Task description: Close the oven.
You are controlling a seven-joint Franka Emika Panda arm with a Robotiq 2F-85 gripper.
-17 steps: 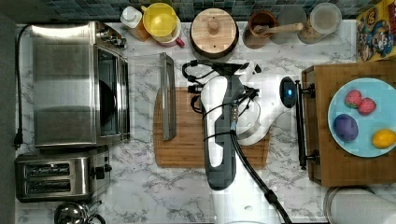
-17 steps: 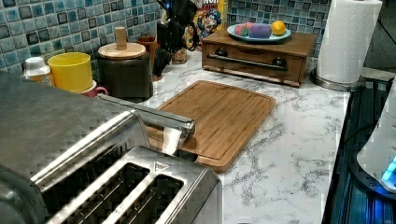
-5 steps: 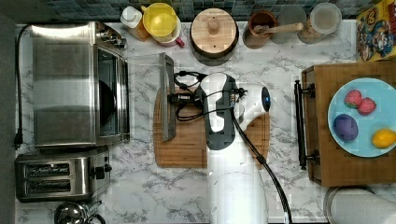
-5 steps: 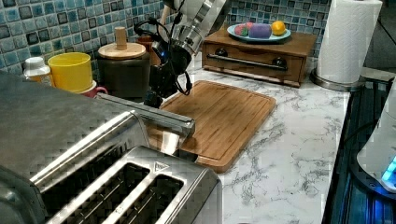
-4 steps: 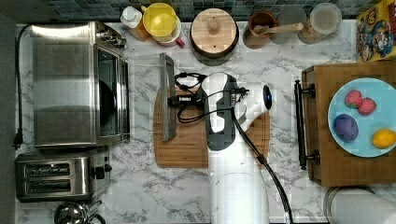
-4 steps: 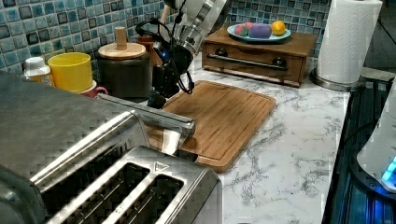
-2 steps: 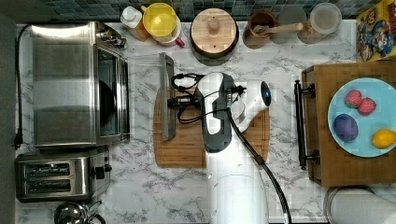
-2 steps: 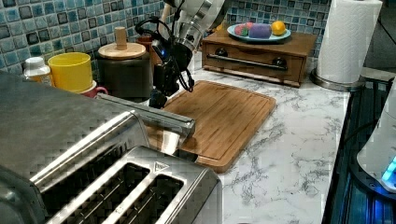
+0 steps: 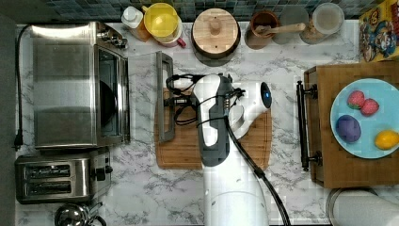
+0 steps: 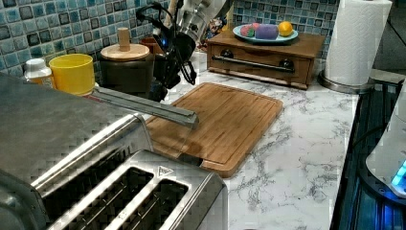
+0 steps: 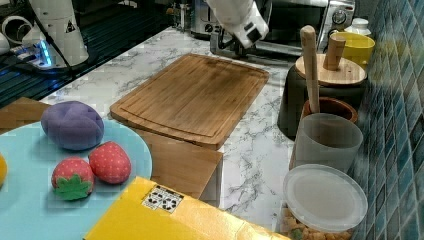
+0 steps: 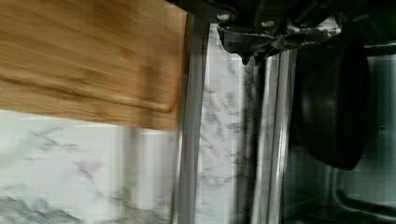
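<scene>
The oven (image 9: 70, 84) stands at the top view's left with its glass door dropped open and nearly flat. Its long bar handle (image 9: 164, 96) overhangs the edge of a wooden cutting board (image 9: 211, 141). My gripper (image 9: 175, 99) is right beside the handle on the board side, wrapped in black cables. In the left view the gripper (image 10: 160, 86) sits low, just behind the handle bar (image 10: 143, 105). The wrist view has the handle (image 12: 191, 116) close below the gripper (image 12: 254, 42), and a dark pan (image 12: 327, 102) inside the oven.
A two-slot toaster (image 9: 61, 179) sits beside the oven. A yellow cup (image 9: 161, 20), a lidded dark pot (image 9: 215, 34) and jars line the tiled back wall. A wooden drawer box with a fruit plate (image 9: 362, 117) is at the top view's right, and a paper towel roll (image 10: 356, 40) stands past it.
My arm came from the middle of the board toward the top view's left, up to the door handle. The handle looks slightly higher in the left view than a second ago.
</scene>
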